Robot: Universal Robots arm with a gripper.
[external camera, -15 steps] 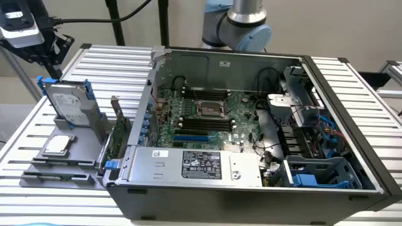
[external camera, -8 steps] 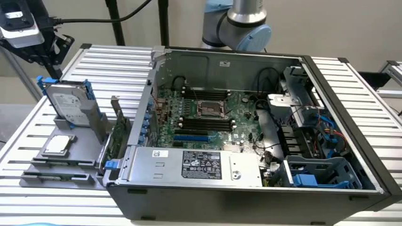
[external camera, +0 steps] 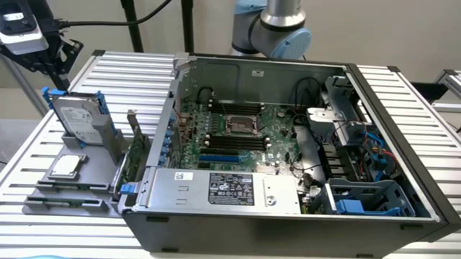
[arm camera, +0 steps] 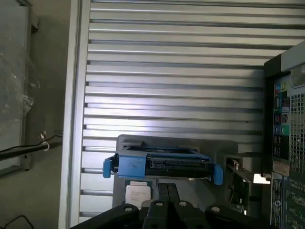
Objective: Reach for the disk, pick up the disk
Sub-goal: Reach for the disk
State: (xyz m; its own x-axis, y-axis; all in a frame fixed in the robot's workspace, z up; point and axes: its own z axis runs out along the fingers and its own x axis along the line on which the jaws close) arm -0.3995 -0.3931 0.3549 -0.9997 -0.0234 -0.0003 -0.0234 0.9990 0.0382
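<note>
Gripper (arm camera: 167,188) is being seen poised above the disk (arm camera: 162,164), apart from it. Its fingers (arm camera: 162,192) are being seen closed together w/ nothing gripped.

Risks, as judged:
- If a descent is being made w/ fingers closed like this, the tips are being driven onto the disk's top edge rather than astride it. The drive could be jammed in its slot or tipped.
- If the grip is being taken on the blue rails only, plastic is being flexed and the drive may be slipping out.
- If the approach is being made off-centre, the grey stand (external camera: 86,148) is being nudged. The small silver square part (external camera: 66,166) lying in front of the disk could be disturbed.

Disk location: it is being held on edge, approx. upright, in the stand on the slatted table (external camera: 122,70), at the exterior view's left of the open computer case (external camera: 288,221).

Disk looks: silver-grey metal body, white printed label on the broad face, blue plastic rails on both sides. A dark connector edge is being presented upward to the wrist view.
</note>
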